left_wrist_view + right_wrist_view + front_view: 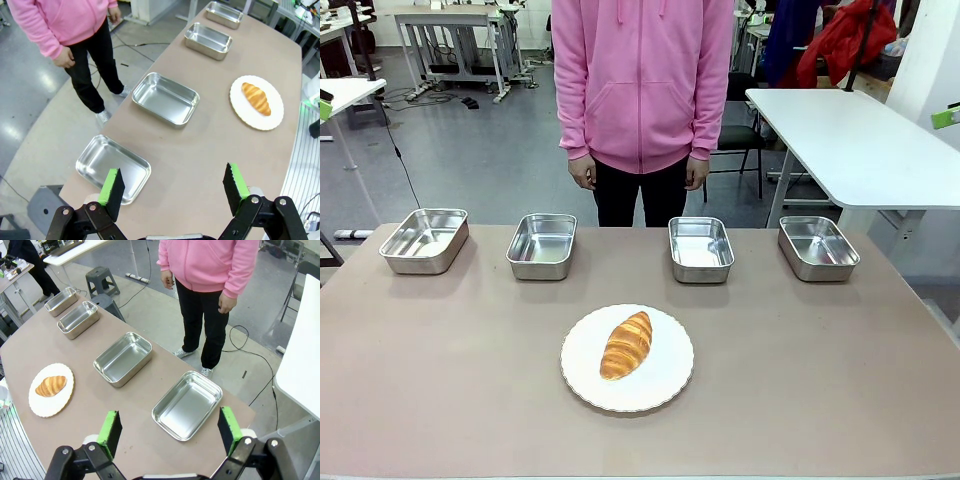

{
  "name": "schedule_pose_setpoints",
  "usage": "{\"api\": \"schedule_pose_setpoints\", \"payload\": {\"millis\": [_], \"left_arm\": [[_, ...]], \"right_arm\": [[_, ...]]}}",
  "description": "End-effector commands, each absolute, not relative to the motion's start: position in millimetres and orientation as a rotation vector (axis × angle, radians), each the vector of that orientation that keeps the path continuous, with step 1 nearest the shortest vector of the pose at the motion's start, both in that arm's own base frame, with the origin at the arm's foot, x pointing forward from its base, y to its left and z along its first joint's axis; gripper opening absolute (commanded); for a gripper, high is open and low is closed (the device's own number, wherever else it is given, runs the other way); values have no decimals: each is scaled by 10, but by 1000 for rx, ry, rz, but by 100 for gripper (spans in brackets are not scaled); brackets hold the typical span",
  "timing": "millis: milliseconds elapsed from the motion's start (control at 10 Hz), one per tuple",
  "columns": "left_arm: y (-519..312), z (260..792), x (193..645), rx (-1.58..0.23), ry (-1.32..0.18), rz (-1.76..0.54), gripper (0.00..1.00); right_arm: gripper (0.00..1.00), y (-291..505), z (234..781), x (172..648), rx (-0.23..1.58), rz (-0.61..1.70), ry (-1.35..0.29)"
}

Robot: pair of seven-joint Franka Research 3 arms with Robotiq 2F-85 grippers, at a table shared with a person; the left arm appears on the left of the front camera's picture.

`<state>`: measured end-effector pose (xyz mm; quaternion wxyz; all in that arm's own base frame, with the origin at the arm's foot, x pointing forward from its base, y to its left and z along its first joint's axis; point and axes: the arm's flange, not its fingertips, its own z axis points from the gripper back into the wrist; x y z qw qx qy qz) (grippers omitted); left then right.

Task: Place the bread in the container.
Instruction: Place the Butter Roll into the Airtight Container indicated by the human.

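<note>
Left gripper (172,175) hangs high over its end of the table (820,380), jaws spread wide with nothing between the green pads. Right gripper (168,415) is just as wide apart and holds nothing, up over the opposite end.

Just past the left fingers sits the far-left container (112,169), then the inner-left container (166,98). Under the right fingers lies the far-right container (187,405), with the inner-right container (123,358) beyond it. In the front view the four steel pans stand in one row along the far edge.

The bread (626,345) lies on a round white scalloped plate (670,385) at mid-table, nearer the robot than the row and between the two inner pans. Its long axis runs diagonally, near tip to the robot's left and far tip to the right. It is well apart from both grippers, off to one side of each pair of fingers. Plain tabletop lies between plate and row.

A person in a pink hoodie (642,90) stands behind the row, arms down.
</note>
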<state>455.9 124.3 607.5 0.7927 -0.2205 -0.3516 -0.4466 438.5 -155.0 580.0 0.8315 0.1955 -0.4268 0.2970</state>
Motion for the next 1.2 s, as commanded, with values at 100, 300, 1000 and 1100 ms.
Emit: {"api": "schedule_pose_setpoints", "payload": {"millis": [100,300,1000,1100], "left_arm": [[1236,6090,4553,-480,-764,-965,100],[1236,6090,4553,-480,-764,-965,100],[1236,6090,4553,-480,-764,-965,100],[1236,6090,4553,-480,-764,-965,100]], "right_arm": [[100,-1545,5809,4409,423,636,-928],[100,-1545,5809,4409,423,636,-928],[100,-1545,5809,4409,423,636,-928],[100,-1545,5809,4409,423,636,-928]]}}
